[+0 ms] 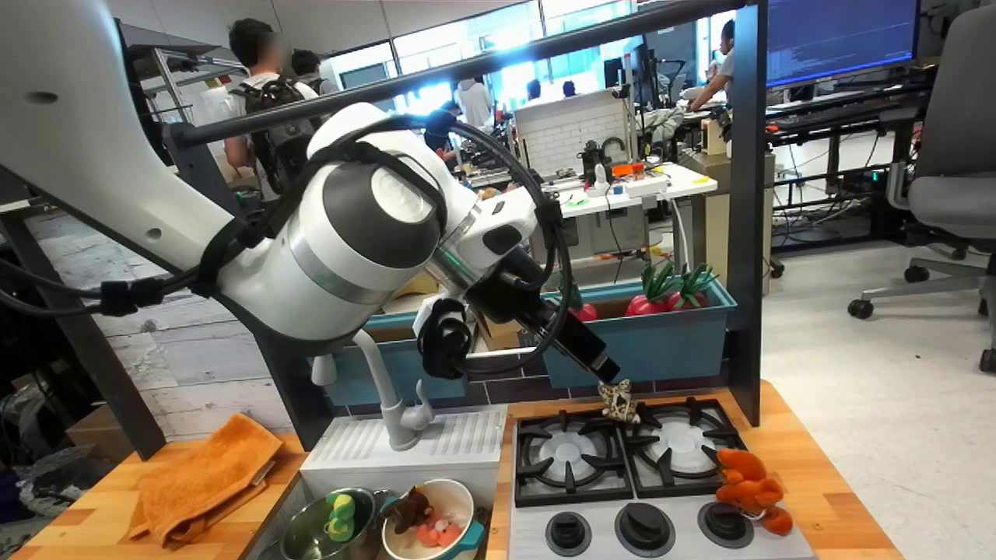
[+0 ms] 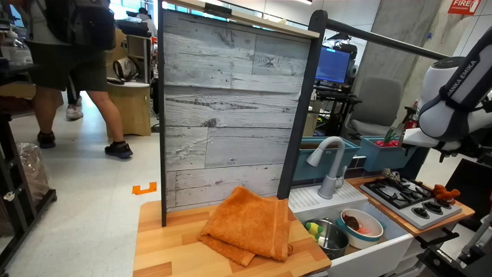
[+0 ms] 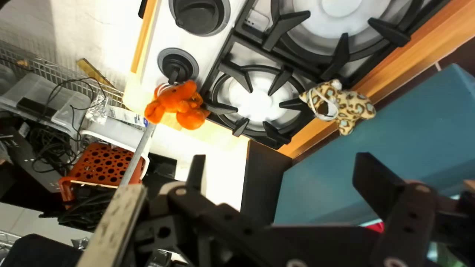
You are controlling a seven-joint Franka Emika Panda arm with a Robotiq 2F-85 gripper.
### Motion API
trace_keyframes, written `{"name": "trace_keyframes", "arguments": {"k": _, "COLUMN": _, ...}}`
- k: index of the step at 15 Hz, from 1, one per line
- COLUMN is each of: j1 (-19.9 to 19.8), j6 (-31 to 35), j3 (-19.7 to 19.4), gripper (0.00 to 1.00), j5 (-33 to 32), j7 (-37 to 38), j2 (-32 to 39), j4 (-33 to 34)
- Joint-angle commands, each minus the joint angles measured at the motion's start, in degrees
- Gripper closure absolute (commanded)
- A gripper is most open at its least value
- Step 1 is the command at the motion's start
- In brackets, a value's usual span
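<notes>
In the wrist view, your gripper [image 3: 280, 165] stands with fingers apart, nothing between them. The leopard-spotted plush [image 3: 345, 104] lies ahead, upper right of the frame, at the edge of the stove grate [image 3: 284, 26], nearer the frame-right finger; its long axis roughly parallels your fingertip line.

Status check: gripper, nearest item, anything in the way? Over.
Gripper open, nothing held. Leopard-print toy nearest, at back edge of stove. Orange toy off to one side, not between them.
</notes>
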Motion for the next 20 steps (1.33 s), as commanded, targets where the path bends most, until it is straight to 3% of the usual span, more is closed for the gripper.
{"name": "trace_keyframes", "arguments": {"k": 1, "j1": 0.1, "j6": -0.4, "j3": 0.0, "gripper": 0.0, "j5": 0.4, "j7": -0.3, "j2": 0.2, "j4": 0.3}}
{"name": "trace_keyframes", "arguments": {"k": 3, "j1": 0.2, "j6": 1.5, "j3": -0.8, "gripper": 0.0, "j5": -1.4, "j7": -1.9, "j2": 1.9, "j4": 1.1}}
{"name": "trace_keyframes", "arguments": {"k": 4, "j1": 1.2, "j6": -1.3, "j3": -2.6, "gripper": 0.0, "j5": -3.3, "j7": -2.9, "j2": 3.8, "j4": 2.5}}
{"name": "trace_keyframes", "arguments": {"k": 8, "j1": -0.3, "j6": -15.5, "j3": -2.7, "gripper": 0.0, "j5": -6.7, "j7": -4.2, "j2": 9.6, "j4": 10.7}}
{"name": "trace_keyframes", "arguments": {"k": 12, "j1": -2.1, "j6": -24.6, "j3": -2.9, "gripper": 0.0, "j5": -13.3, "j7": -6.1, "j2": 14.9, "j4": 21.0}}
{"name": "trace_keyframes", "arguments": {"k": 13, "j1": -3.1, "j6": -23.7, "j3": -2.3, "gripper": 0.0, "j5": -13.4, "j7": -4.6, "j2": 15.5, "j4": 22.9}}
{"name": "trace_keyframes", "arguments": {"k": 14, "j1": -1.9, "j6": -21.9, "j3": -1.3, "gripper": 0.0, "j5": -13.1, "j7": -3.9, "j2": 12.3, "j4": 17.0}}
{"name": "trace_keyframes", "arguments": {"k": 17, "j1": -2.9, "j6": -22.4, "j3": -1.3, "gripper": 0.0, "j5": -13.3, "j7": -3.9, "j2": 14.3, "j4": 21.0}}
{"name": "trace_keyframes", "arguments": {"k": 18, "j1": -5.1, "j6": -16.2, "j3": 2.7, "gripper": 0.0, "j5": -12.0, "j7": -8.3, "j2": 9.7, "j4": 17.2}}
{"name": "trace_keyframes", "arguments": {"k": 20, "j1": -5.3, "j6": -10.7, "j3": 4.6, "gripper": 0.0, "j5": -11.5, "j7": -10.2, "j2": 6.5, "j4": 12.7}}
